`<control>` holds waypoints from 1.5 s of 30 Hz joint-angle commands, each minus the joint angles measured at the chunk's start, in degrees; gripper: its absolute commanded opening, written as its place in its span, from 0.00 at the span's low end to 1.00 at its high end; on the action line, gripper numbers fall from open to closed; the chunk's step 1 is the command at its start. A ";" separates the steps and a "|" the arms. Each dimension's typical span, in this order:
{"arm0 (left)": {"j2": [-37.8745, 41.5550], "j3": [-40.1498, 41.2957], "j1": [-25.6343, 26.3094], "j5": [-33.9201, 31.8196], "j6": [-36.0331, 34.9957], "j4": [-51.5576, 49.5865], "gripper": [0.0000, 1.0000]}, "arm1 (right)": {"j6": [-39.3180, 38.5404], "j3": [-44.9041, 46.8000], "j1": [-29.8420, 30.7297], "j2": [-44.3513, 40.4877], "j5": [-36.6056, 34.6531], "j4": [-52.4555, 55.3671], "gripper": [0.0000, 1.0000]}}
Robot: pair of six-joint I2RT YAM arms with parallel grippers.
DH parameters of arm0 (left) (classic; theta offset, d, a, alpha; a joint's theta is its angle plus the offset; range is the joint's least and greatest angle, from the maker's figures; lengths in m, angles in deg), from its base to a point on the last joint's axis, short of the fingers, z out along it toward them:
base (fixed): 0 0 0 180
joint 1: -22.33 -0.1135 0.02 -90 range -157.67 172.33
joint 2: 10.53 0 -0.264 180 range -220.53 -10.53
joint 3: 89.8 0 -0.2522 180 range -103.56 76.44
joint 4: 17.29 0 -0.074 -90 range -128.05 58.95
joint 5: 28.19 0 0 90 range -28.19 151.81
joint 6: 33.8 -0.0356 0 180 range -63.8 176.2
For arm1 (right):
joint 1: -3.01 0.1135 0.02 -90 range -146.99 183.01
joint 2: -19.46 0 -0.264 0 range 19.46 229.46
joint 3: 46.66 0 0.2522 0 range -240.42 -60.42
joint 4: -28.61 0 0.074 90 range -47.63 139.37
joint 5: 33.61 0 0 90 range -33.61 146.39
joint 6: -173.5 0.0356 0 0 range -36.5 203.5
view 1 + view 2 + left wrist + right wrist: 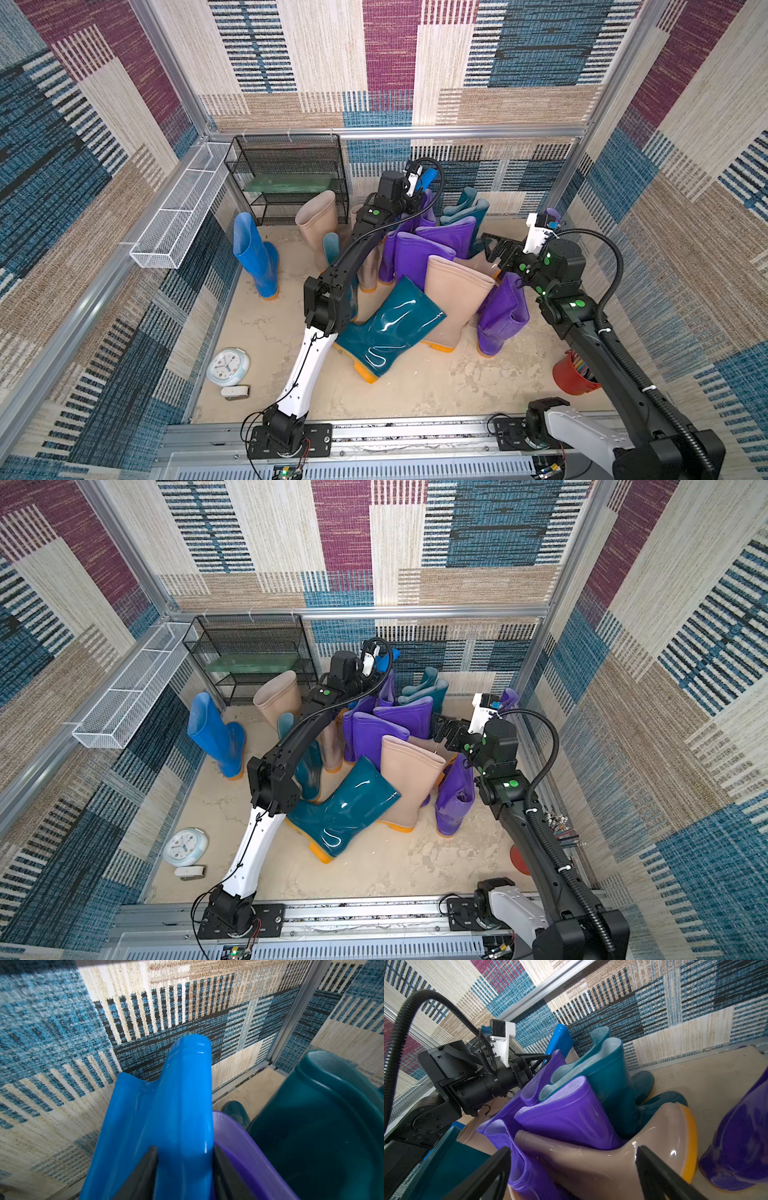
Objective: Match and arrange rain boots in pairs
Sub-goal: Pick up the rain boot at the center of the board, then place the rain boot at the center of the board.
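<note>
Got a blue boot [182, 1115] at 12 o'clock of the pile [415, 266], hard against the back wall [498, 174], top of its shaft folded and pinched in the left gripper [185, 1148]: jaws closed most of the way onto the rubber, a crease squeezed between them. Looks like the lift-out step, going by that. Spotted the likely mate [255, 257] standing alone around 10 o'clock on the floor [415, 395], so would aim there. Best to pull straight up first, not sideways: purple boots [419, 253] just beside at its 6 o'clock, teal ones [465, 212] at 4 o'clock, all jammed together, so easy to drag one over. Can't see the foot end, maybe wedged, so go slow on the first bit. Glossy and floppy too, so worth a firm squeeze and an eye out for the shaft sliding free. Once clear, swing over the upright beige boot [318, 220] near the rack [286, 166], then set down sole-first just beside the other blue one, toes the same way. As for the right gripper [573, 1148]: jaws wide open, holding nothing, hanging at the pile's 3 o'clock side above a tipped beige boot [612, 1167]. Fine to leave parked there, or bring in to steady the purples against any wobble.
</note>
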 commanded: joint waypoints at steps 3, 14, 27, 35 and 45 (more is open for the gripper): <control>1.25 0.94 -0.37 -2.72 -4.23 -3.34 0.03 | 0.09 0.34 0.08 -0.04 -0.57 -0.31 0.96; 9.71 1.55 -0.39 -2.25 -4.92 -2.05 0.00 | 1.80 0.36 0.21 0.57 1.34 -2.85 0.95; 20.87 1.84 0.20 -4.71 -3.45 -1.02 0.00 | -3.90 -10.54 10.17 9.54 -0.57 -2.72 0.98; 30.22 9.12 2.75 -9.76 2.92 0.65 0.00 | -6.90 -20.65 22.33 17.84 -6.18 -3.75 0.95; 44.40 23.41 6.11 -12.75 5.47 3.74 0.00 | -6.37 -32.63 31.16 25.97 -8.32 -3.68 0.95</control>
